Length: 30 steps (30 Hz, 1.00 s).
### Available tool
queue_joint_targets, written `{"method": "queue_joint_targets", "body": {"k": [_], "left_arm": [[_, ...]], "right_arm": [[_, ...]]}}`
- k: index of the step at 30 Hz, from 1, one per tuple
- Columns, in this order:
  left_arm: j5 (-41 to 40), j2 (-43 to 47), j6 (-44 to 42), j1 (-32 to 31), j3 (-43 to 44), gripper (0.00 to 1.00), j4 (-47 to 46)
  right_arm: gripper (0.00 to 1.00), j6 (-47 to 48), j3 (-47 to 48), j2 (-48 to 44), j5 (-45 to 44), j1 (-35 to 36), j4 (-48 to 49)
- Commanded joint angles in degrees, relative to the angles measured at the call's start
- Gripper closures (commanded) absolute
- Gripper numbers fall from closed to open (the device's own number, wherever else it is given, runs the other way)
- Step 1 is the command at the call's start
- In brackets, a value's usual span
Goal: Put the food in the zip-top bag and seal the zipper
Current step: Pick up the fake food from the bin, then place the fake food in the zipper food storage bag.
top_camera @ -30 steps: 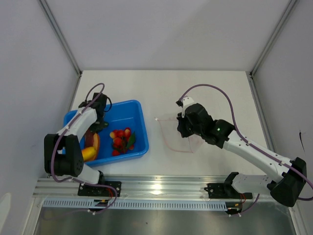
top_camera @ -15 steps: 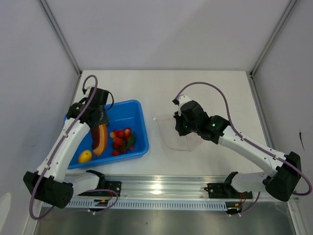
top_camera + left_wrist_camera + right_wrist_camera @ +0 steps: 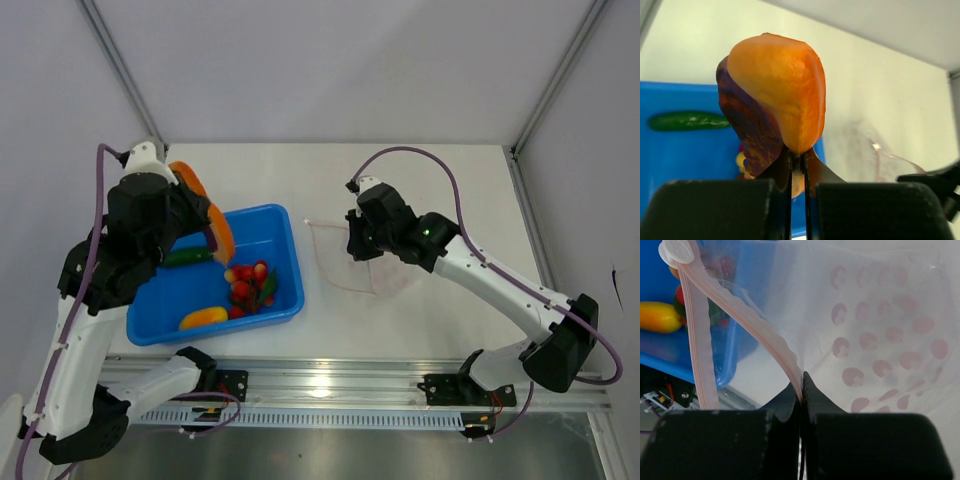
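My left gripper (image 3: 207, 222) is shut on the orange-red wedge slice (image 3: 222, 238), held in the air over the blue tray's (image 3: 285, 222) back left part. In the left wrist view the wedge (image 3: 777, 90) stands upright above the fingertips of the gripper (image 3: 797, 159). The cherry tomato cluster (image 3: 250, 285), the green piece (image 3: 185, 258) and the yellow-orange piece (image 3: 203, 317) lie in the tray. To the tray's right, my right gripper (image 3: 358, 243) is shut on the clear zip-top bag (image 3: 345, 268). It (image 3: 801, 385) pinches the pinkish zipper strip (image 3: 767, 337), and the mouth gapes toward the tray.
The blue tray (image 3: 670, 165) sits at the table's near left, close to the front rail (image 3: 320, 385). White enclosure walls and metal posts (image 3: 125, 75) stand at the left, back and right. The bag's printed side (image 3: 880, 315) hangs behind my right fingers.
My left arm has risen and lifted the wedge slice out of the tray. My right gripper has shifted slightly left and back with the bag's edge still pinched.
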State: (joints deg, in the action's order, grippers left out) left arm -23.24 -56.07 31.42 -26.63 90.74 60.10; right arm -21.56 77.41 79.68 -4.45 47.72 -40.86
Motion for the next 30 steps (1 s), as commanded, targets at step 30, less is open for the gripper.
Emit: {"method": "queue_joint_targets", "body": {"k": [30], "left_arm": [[30.45,9.75,10.32,-4.83,-15.15,0.99,-45.59]], "right_arm": [[1.0,-13.94,6.44,2.94,6.38,-1.41,3.15]]}}
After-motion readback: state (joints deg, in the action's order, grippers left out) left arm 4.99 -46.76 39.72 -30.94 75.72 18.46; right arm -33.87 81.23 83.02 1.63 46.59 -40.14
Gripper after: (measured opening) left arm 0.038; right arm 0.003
